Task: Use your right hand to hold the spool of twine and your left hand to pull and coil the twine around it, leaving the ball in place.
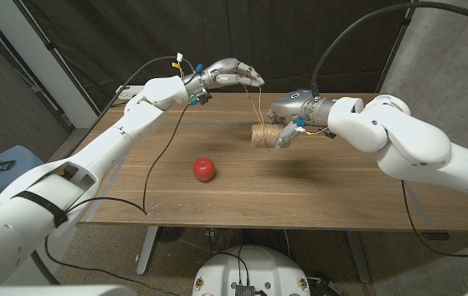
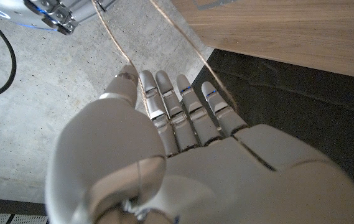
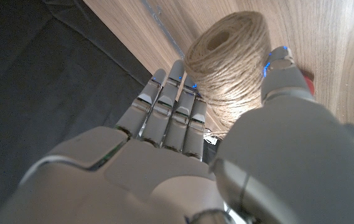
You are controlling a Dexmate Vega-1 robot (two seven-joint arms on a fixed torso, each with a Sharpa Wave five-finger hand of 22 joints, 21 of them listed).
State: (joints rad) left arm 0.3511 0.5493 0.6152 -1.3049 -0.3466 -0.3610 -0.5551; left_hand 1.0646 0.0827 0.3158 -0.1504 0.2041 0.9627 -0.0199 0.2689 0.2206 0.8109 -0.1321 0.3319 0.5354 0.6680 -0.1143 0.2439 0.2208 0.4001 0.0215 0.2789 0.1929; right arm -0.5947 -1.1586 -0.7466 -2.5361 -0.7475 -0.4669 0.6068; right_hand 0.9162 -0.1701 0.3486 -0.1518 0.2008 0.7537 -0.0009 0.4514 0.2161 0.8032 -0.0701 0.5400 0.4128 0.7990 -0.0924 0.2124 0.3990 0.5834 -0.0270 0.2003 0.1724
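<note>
The spool of twine (image 1: 263, 135) is held on its side above the wooden table (image 1: 299, 189), near the far edge. My right hand (image 1: 289, 122) grips it from the right, and in the right wrist view the spool (image 3: 229, 59) sits between fingers and thumb (image 3: 282, 71). My left hand (image 1: 230, 75) is raised above the far edge, left of the spool. Two strands of twine (image 1: 257, 103) run from it down to the spool. In the left wrist view the twine (image 2: 189, 43) passes over the stretched fingers (image 2: 183, 106) and along the thumb. The red ball (image 1: 205, 168) rests mid-table, apart from both hands.
A black cable (image 1: 164, 140) hangs from my left arm across the table's left part. Dark curtains stand behind the table. A power strip (image 1: 125, 93) sits at the far left corner.
</note>
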